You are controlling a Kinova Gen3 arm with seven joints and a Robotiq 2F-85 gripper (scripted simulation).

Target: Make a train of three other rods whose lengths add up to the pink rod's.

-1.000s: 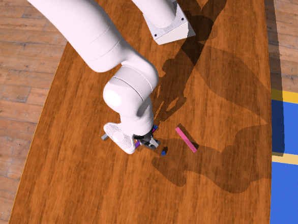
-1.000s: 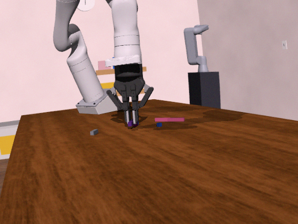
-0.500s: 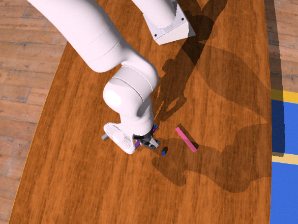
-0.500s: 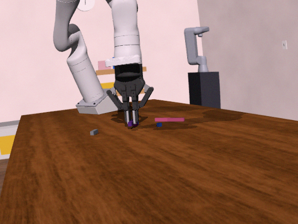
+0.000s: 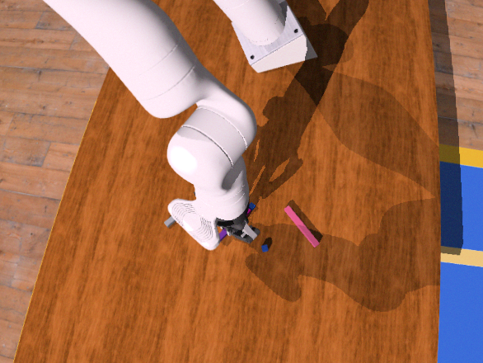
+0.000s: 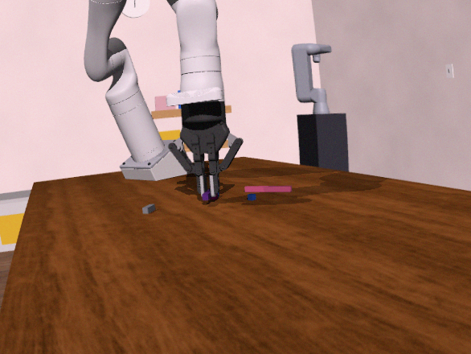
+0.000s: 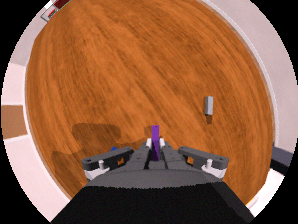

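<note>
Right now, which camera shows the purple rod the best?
The wrist view: the purple rod pokes out straight ahead between the fingers of the claw, which is shut on it. The exterior view shows only its purple end at the fingertips. The top view shows just a sliver beside the arm's wrist.
</note>
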